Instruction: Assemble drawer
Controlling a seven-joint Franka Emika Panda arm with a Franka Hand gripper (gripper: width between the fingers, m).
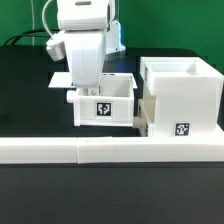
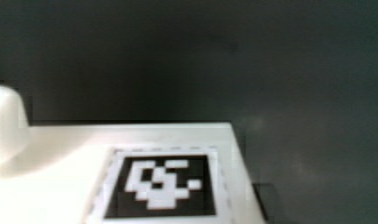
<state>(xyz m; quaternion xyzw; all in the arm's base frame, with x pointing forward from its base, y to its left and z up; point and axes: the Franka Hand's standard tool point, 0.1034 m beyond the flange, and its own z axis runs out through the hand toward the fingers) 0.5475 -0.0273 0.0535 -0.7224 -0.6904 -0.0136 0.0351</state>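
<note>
Item, nearest: a long white rail (image 1: 110,151) is lying across the front of the table (image 1: 25,90), with nothing resting on it. Item, next back: the drawer box (image 1: 104,104), open-topped and tagged on its front, is sitting just behind the rail, and its side is touching or nearly touching the cabinet (image 1: 181,96), the taller white shell on the exterior view's right, also tagged. Item, above the box: the gripper (image 1: 84,88) is reaching down at the box's rear corner on the exterior view's left; its fingers are hidden behind the arm and wall, so whether they are clamped on the wall cannot be told. The wrist view is showing only a white panel with a blurred tag (image 2: 163,184) against the dark table. Item, farthest: a marker board (image 1: 62,80) is lying flat behind the arm. Judgement: the box appears to be being lined up with the cabinet's opening; doing this well probably calls for keeping the box square to the cabinet, level, and moving slowly so no edge is catching.
</note>
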